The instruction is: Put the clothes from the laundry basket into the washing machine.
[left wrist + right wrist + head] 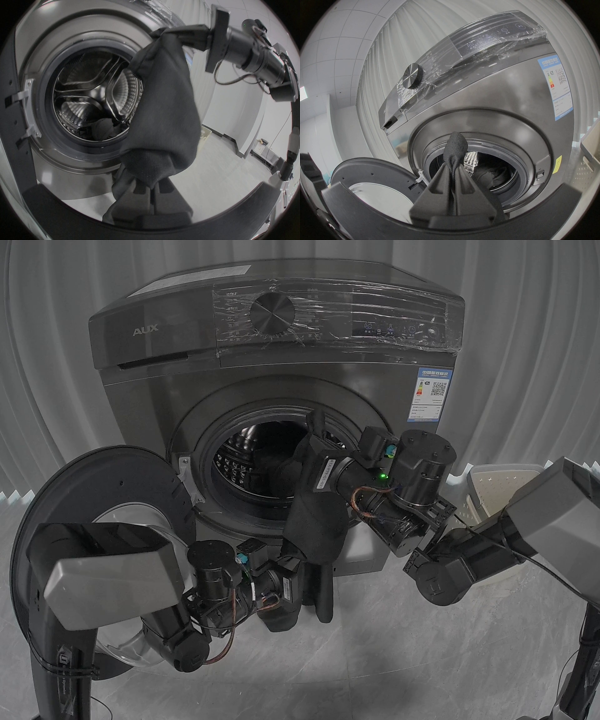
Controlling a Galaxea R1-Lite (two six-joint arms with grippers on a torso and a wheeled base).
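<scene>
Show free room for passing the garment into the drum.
Free: left part of the drum mouth, between the door hinge and the hanging black garment; upper drum above the clothes inside. Crowded: right part of the mouth, where the right gripper holds the garment up; the left gripper pinches its middle below.

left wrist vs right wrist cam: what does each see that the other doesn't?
Left wrist: left gripper shut on the black garment partway down, the garment's stretch between the grippers, room floor off to the side.
Right wrist: control dial, energy label, laundry basket corner.
Both: right gripper shut on the garment's top, drum with dark clothes already inside.
</scene>
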